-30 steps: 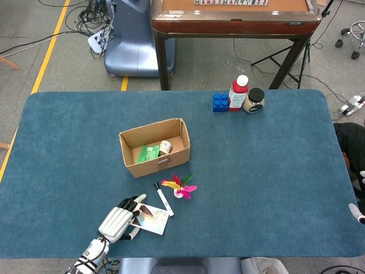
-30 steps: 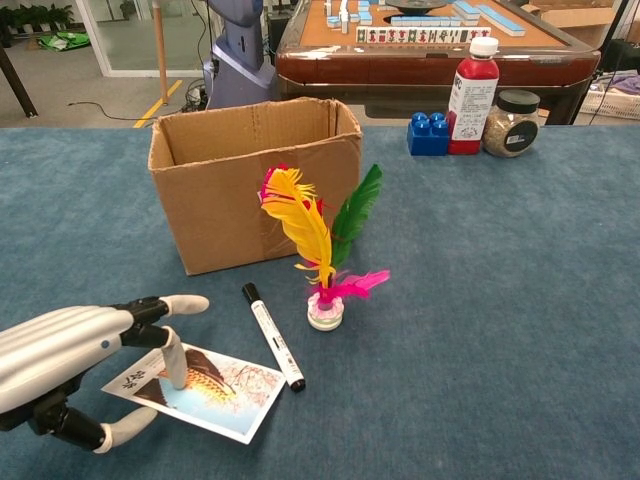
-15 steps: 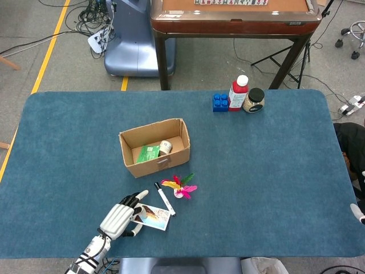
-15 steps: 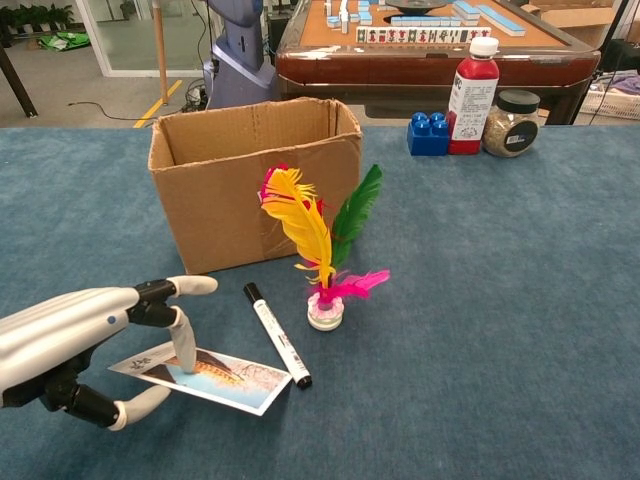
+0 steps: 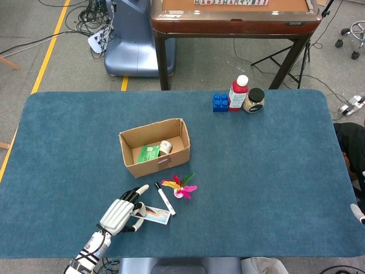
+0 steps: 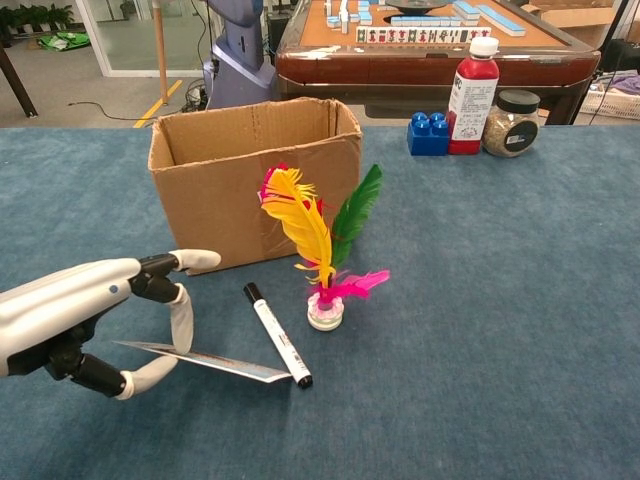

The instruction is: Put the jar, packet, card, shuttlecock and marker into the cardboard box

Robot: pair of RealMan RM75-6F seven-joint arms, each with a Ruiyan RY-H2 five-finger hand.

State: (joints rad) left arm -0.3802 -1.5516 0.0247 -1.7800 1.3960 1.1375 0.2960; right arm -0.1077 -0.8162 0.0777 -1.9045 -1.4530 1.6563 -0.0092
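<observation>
**Card coming off the bench, left hand**

- Left hand [image 6: 90, 325]: your fingers are closed on the card [image 6: 215, 362], one finger on top and the thumb beneath its near edge. A second ago the card lay flat under your fingers, picture up. Now it shows nearly edge-on in the chest view, so its near side has tilted up. Its far corner sits right at the marker's lower end; whether that corner is clear of the bench, you cannot tell. I judge the pinch has taken hold and the lift is beginning.
- Card, head view [image 5: 155, 214]: it lies nearer the marker than before, so it slid that way as you closed on it.
- Marker [image 6: 276, 335]: lying on the bench, cap end toward the box, its lower end nudged slightly right. Mind it as the card rises; the corner could nudge it.
- Shuttlecock [image 6: 322, 262]: standing upright on its base just right of the marker, in front of the box, unmoved.
- Box [image 5: 154, 147]: open, up the bench from your hand. The jar [image 5: 165, 147] and green packet [image 5: 148, 153] are already inside.
- Right hand: fingertips just seen at the right edge of the head view.
- Outstanding: card, marker, shuttlecock. The card's next leg is up over the box's near wall.
</observation>
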